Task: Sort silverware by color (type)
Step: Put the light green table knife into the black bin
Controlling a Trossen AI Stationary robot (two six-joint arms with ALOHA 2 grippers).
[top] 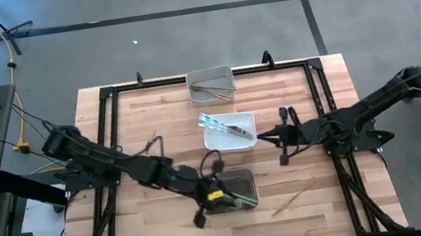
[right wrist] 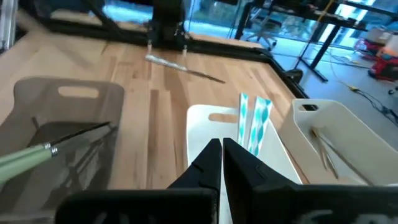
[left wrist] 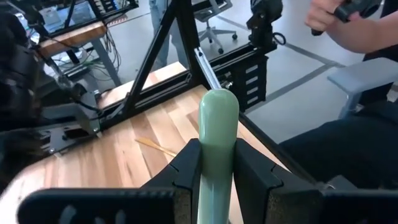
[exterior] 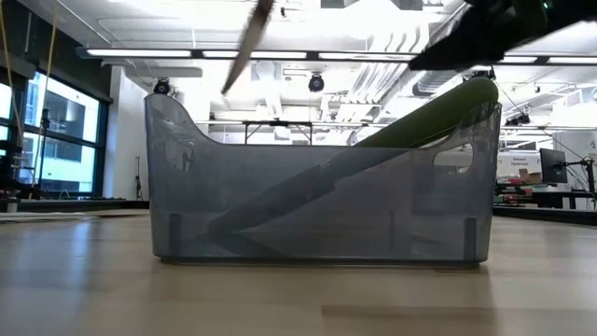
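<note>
Wooden tabletop [top: 152, 118] carries three bins in a rough line from far edge toward near edge.

Grey bin [top: 211, 85] sits at the far edge, centre, holding tan-handled pieces [top: 213, 91]. White bin [top: 229, 130] lies at mid-tabletop, with light blue-handled pieces [top: 220, 125] across it. Dark translucent bin [top: 238, 189] stands nearest the near edge; the low view shows it side-on [exterior: 317, 210].

Left arm reaches from the left edge to the dark bin. Left hand [top: 214, 197] is clenched on the green-handled knife [left wrist: 217, 143], its fingers [left wrist: 186, 171] pressed against both sides of the handle. Another green-handled piece slants into the dark bin, blade low inside, handle end above the rim on one side [exterior: 438, 117].

Right arm comes in from the right edge. Right hand [top: 284, 134] hangs just beside the white bin, on its right-edge side, fingers [right wrist: 208, 165] closed together, holding nothing.

Loose on the tabletop: one tan piece [top: 293, 198] near the near edge, right of the dark bin; one thin piece [right wrist: 185, 67] lies left of the white bin, toward the left edge.

A person's hand [left wrist: 336, 22] shows beyond the tabletop in the left wrist view.
</note>
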